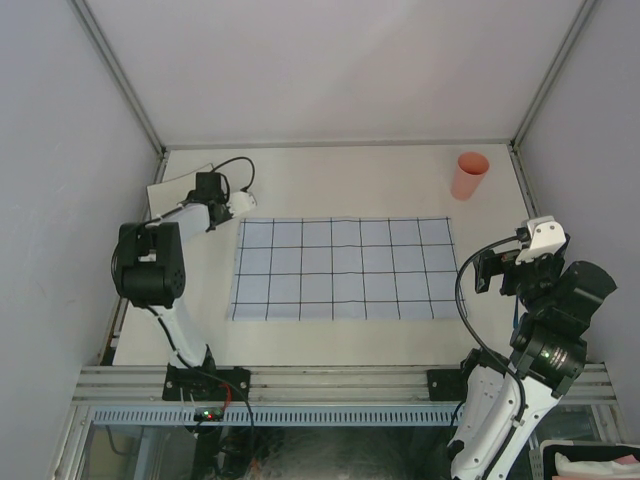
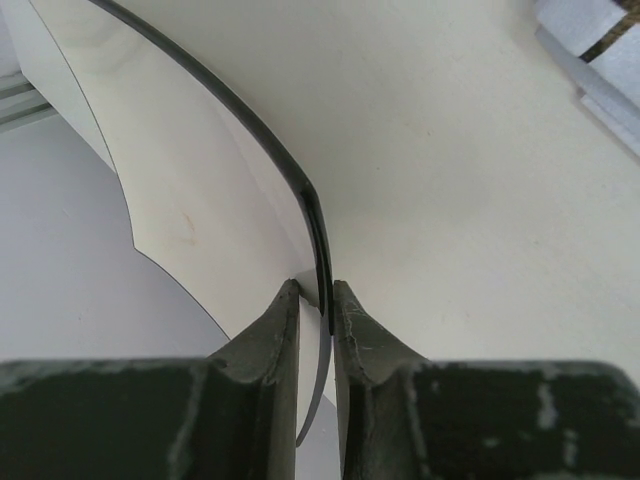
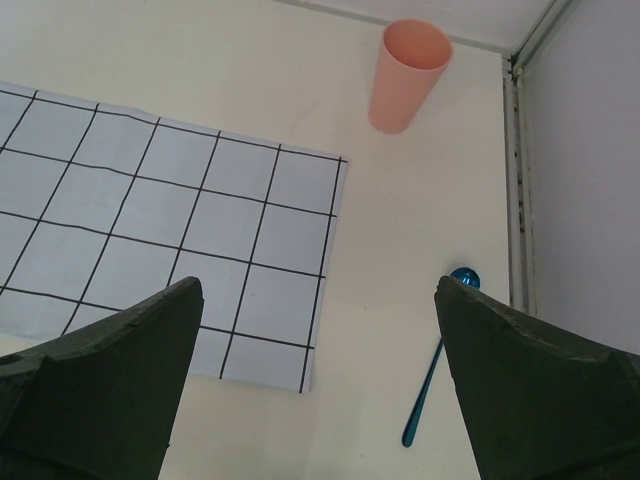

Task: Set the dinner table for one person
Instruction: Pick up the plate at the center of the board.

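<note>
Tableware on the surface counts one of each: a white dark-rimmed plate at the far left corner, its rim grasped by the left claw; a pink cup at the far right corner; a blue spoon by the right edge; a grid-patterned cloth at the middle. The right claw hangs released.

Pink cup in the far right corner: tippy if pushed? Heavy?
The pink cup stands upright on a base narrower than its rim, so a high push would probably tip it. Looks like plastic: likely light.
</note>
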